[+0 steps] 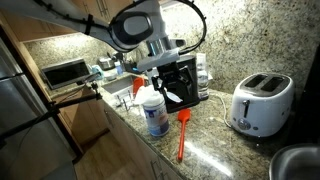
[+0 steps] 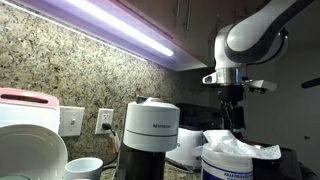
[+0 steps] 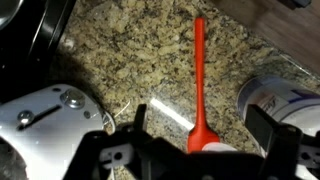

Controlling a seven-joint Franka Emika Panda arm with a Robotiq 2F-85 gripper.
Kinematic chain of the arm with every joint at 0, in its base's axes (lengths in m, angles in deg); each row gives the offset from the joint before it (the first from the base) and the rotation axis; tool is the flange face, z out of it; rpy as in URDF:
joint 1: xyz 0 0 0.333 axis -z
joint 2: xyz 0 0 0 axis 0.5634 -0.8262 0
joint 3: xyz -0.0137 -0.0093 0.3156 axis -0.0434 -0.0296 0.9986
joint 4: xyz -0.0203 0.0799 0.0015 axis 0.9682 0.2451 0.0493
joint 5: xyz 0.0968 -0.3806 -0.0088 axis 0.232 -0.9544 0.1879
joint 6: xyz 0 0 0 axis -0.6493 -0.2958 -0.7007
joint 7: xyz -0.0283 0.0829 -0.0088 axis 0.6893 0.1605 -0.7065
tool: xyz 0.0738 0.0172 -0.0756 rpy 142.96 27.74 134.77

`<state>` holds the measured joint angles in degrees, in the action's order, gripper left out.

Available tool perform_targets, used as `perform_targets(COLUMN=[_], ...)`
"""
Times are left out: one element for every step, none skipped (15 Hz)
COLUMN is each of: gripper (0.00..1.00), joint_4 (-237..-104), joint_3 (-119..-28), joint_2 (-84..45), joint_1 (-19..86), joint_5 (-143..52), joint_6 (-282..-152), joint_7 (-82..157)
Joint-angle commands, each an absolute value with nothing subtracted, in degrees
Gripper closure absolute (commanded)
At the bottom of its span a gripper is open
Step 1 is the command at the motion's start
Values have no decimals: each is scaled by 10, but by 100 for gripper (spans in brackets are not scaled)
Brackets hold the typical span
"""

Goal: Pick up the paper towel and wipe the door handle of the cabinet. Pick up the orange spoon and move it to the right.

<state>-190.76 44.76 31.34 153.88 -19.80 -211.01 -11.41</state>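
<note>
Kitchen counter, under cabinet lighting: a white toaster (image 1: pixel 262 102) stands on the speckled granite countertop (image 1: pixel 215 150) to one side of the jaws. A white canister with a blue label (image 1: pixel 154 115) stands on the opposite side. Both are near the jaws but clear of them. Well beyond the canister, far from the jaws, a silver toaster oven (image 1: pixel 66 72) sits by the wall. In an exterior view, a light strip (image 2: pixel 110 25) glows above a granite backsplash (image 2: pixel 60 70), a wall outlet (image 2: pixel 104 121) and a coffee machine (image 2: pixel 151 135), all well apart from the jaws.
</note>
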Motion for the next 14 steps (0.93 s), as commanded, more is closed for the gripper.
perform_targets(gripper=[0, 0, 0, 0, 0, 0, 0, 0, 0, 0, 0, 0, 0, 0], joint_4=[-1935, -1937, -1937, -1936, -1936, -1936, -1935, -1934, -1933, -1932, -1928, -1924, -1919, -1913], joint_3=[496, 510, 524, 540, 552, 565, 574, 583, 588, 590, 590, 590, 589, 591], joint_2=[298, 301, 301, 302, 304, 305, 306, 308, 311, 312, 313, 310, 309, 302], joint_1=[1588, 1600, 1611, 1623, 1630, 1639, 1645, 1651, 1654, 1655, 1656, 1655, 1651, 1645], joint_5=[-183, -180, -179, -177, -177, -175, -172, -166, -162, -157, -147, -137, -130, -120], joint_6=[-2124, -2123, -2125, -2123, -2123, -2126, -2124, -2125, -2124, -2122, -2123, -2117, -2113, -2119], joint_7=[-121, -128, -143, -159, -175, -196, -211, -224, -233, -238, -228, -221, -217, -218])
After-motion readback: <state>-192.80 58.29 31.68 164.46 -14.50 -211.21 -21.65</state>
